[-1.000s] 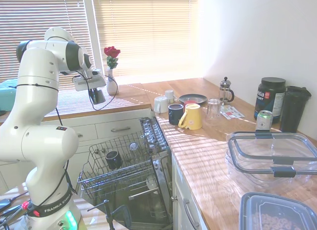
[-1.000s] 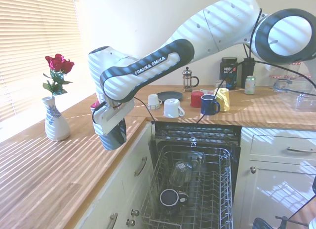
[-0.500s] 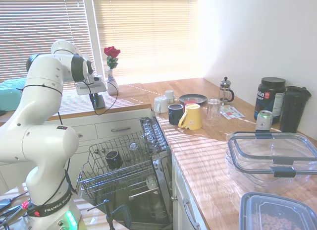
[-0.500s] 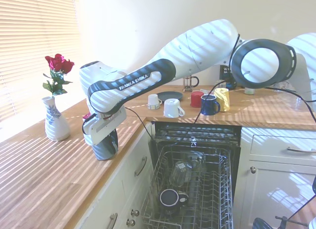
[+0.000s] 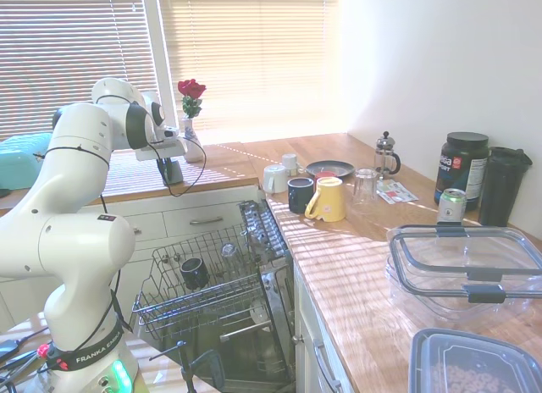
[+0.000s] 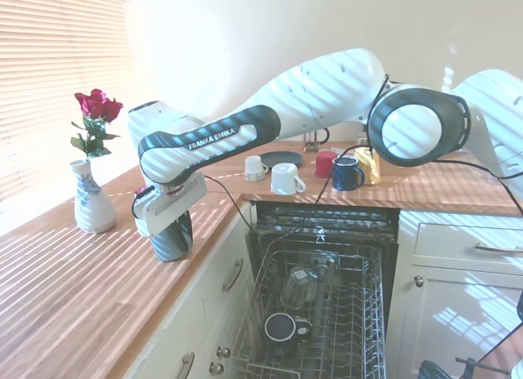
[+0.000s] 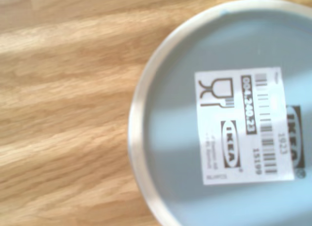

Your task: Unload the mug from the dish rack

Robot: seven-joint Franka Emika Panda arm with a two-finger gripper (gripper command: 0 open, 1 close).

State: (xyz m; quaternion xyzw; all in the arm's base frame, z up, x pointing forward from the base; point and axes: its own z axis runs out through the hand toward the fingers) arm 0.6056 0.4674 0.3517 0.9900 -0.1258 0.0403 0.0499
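Note:
The mug [image 6: 173,238] is dark and glossy and stands upside down on the wooden counter [image 6: 73,289], close to its edge and left of the open dishwasher. My gripper [image 6: 171,230] sits straight over it and is shut on the mug; the first exterior view shows the same mug [image 5: 173,170] under the gripper [image 5: 171,165]. The wrist view is filled by the mug's grey base [image 7: 234,123] with a white barcode label. The dish rack [image 6: 377,314] of grey wire is pulled out below, and a second black mug [image 6: 282,328] lies in it.
A vase of red roses [image 6: 92,195] stands on the counter just left of my gripper. White cups [image 6: 284,179], a navy mug [image 6: 347,173] and a yellow mug [image 5: 329,198] are grouped further along the counter. A clear glass [image 6: 299,285] lies in the rack.
My gripper has carried the mug from above the counter's edge down and inward onto the counter, towards the vase. Over the last half second it has barely moved.

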